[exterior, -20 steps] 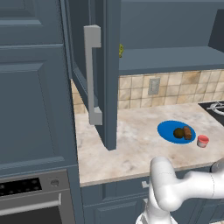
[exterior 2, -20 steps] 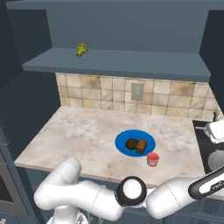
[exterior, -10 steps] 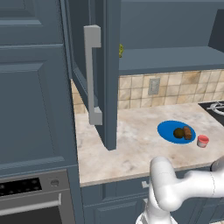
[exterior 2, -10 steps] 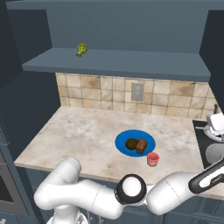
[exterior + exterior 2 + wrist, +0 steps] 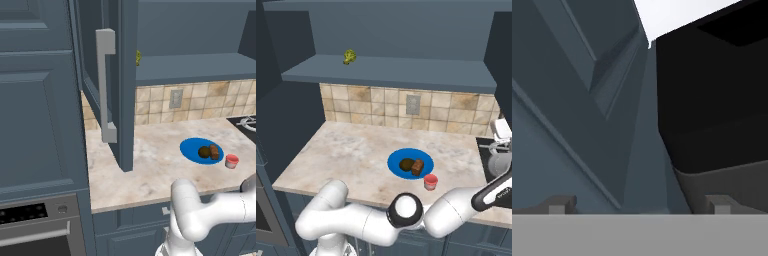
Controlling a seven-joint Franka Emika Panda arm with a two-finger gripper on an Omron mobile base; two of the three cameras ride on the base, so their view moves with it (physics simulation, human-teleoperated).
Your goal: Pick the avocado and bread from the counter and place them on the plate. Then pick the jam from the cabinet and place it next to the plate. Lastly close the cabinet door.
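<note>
White arm point(image 5: 356, 220) bent low, reaching right; gripper point(image 5: 639, 205) spread wide, empty.

Blue plate point(image 5: 192, 148), red jam point(image 5: 231, 161)

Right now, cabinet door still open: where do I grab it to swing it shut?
Probably the vertical bar handle on the cabinet door. The door stands edge-on over the counter, handle on its left face. Come from that left side with the open gripper, fingers straddling the bar across its width, near mid-height.
</note>
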